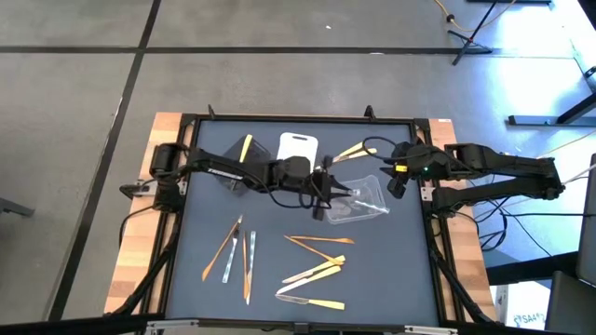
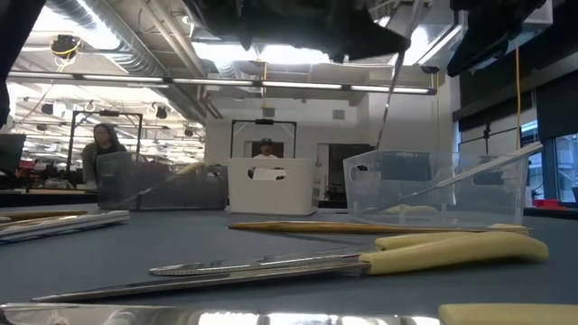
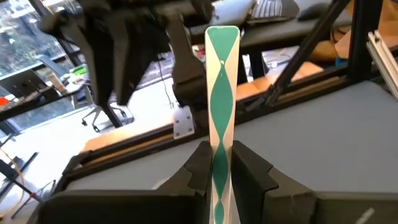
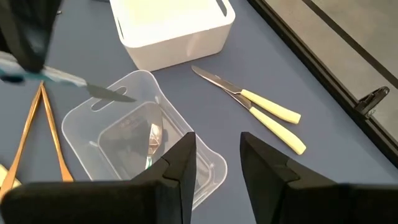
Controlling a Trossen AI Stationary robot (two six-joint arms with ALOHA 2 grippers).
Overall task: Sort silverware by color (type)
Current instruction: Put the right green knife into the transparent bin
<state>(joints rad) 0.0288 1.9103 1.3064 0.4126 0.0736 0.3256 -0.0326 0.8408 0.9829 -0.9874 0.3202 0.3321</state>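
Observation:
My left gripper [image 1: 323, 197] is shut on a silver-grey knife [image 4: 106, 92], which hangs over the clear tray [image 1: 358, 200]. In the left wrist view its flat side [image 3: 222, 81] shows green and white. The clear tray holds another silver piece [image 4: 152, 140]. My right gripper [image 4: 214, 162] stands open above the clear tray's right side, touching nothing. More silverware lies flat on the dark mat: orange-brown and silver pieces [image 1: 233, 253] at the near left, orange-brown and pale yellow ones [image 1: 317, 265] at the near middle. My left gripper pinches the knife between its two fingers [image 3: 199, 165], on the knife's two narrow edges. The handle's end stands up ahead of the fingers. The knife is lifted clear, its pointed tip [image 2: 377, 144] slanting down over the clear tray's rim.
A white tray [image 1: 298, 147] stands at the far middle, a black tray [image 1: 233, 172] with a yellow piece to its left. Two yellow-handled knives [image 4: 267, 115] lie between the white tray and the mat's far right corner. A black frame rail [image 1: 424, 177] borders the mat.

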